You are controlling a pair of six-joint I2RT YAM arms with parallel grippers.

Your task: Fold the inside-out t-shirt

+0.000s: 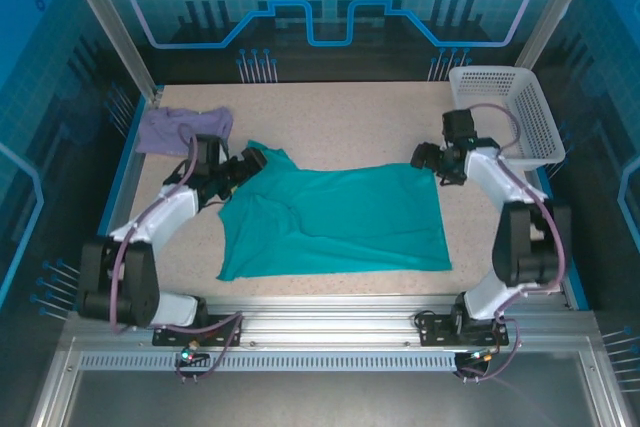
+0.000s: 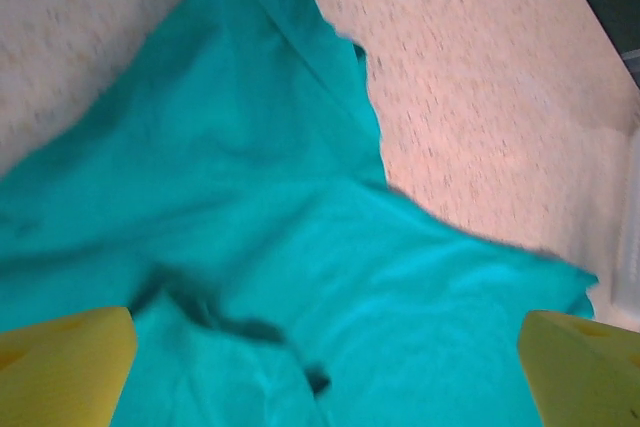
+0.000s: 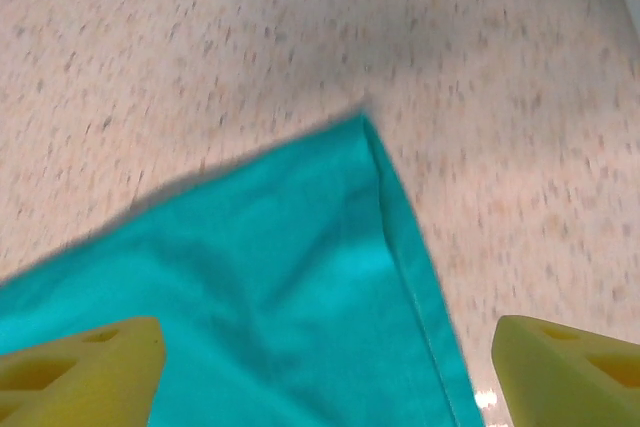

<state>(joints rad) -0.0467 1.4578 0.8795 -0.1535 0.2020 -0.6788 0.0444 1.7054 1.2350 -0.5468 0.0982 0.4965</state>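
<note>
The inside-out t-shirt lies spread across the middle of the table, one corner toward the far right edge and a bunched sleeve toward the far left. I judge the step in hand to be taking hold of the far edge for a fold. I should pinch hemmed corner and sleeve at matching height before lifting. The left gripper hovers over the sleeve, jaws wide and empty. The right gripper hangs over the corner, likewise wide and empty. Both arms reach forward, wrists pitched down.
</note>
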